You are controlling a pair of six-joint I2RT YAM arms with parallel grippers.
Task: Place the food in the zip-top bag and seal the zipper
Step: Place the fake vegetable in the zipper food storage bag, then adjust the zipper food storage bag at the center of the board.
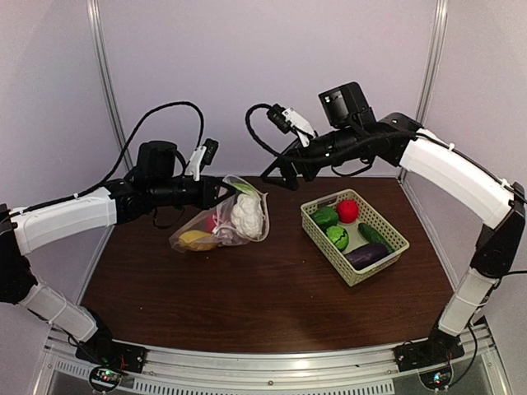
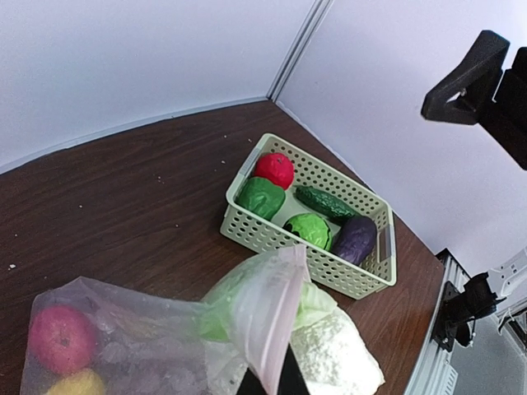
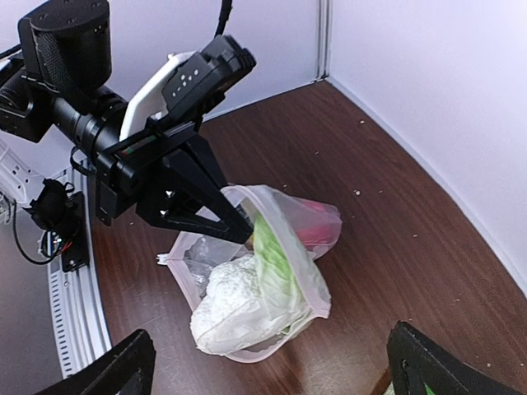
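The zip-top bag [image 1: 216,226] lies left of centre on the table, its mouth facing right. My left gripper [image 1: 227,191] is shut on the bag's upper mouth edge and holds it lifted; the left wrist view shows the pinkish-white zipper [image 2: 282,319] pinched between the dark fingers [image 2: 290,384]. In the bag are a white cauliflower [image 3: 229,301] with green leaves, half out of the mouth, a red-pink ball [image 2: 58,337] and a yellow piece [image 1: 196,239]. My right gripper [image 1: 280,176] is open and empty, hovering above and to the right of the bag [image 3: 272,271].
A pale green lattice basket [image 1: 385,225] stands at the right. It holds a red ball [image 1: 347,211], two green round pieces [image 1: 324,217], a cucumber [image 1: 375,234] and a purple eggplant [image 1: 366,255]. White walls close the back and sides.
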